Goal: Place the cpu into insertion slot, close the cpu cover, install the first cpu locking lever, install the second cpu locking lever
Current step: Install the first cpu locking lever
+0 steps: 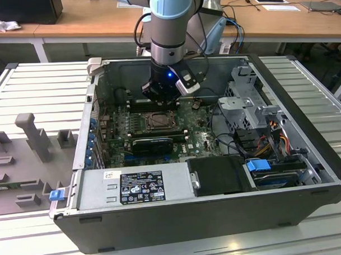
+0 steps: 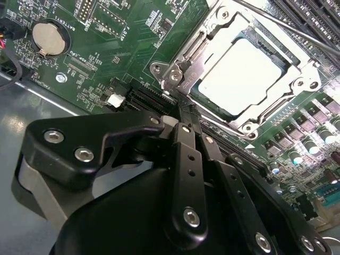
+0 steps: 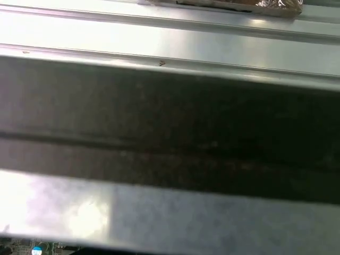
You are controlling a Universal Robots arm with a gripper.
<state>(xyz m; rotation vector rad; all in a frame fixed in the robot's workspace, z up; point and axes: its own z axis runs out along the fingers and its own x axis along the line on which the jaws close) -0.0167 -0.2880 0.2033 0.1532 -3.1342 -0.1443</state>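
Inside the open computer case (image 1: 306, 156), the cpu (image 2: 241, 71) lies flat in the insertion slot (image 2: 208, 97), its pale metal face up. The silvery cpu cover (image 2: 189, 59) is folded down around it, framing the chip. A thin locking lever rod (image 2: 289, 26) runs along the far side of the socket. My gripper (image 2: 183, 110) is shut, its black fingertips pressed together just at the socket's near corner by the hinge screws. In the exterior view the gripper (image 1: 161, 101) hangs right above the socket (image 1: 158, 121) on the green board.
A power supply (image 1: 133, 187) fills the case's front. The drive cage (image 1: 254, 110) and cables (image 1: 272, 138) are at the exterior view's right. Long memory slots (image 2: 313, 16) and a coin battery (image 2: 48, 38) flank the socket. A grey fixture (image 1: 31, 138) stands outside.
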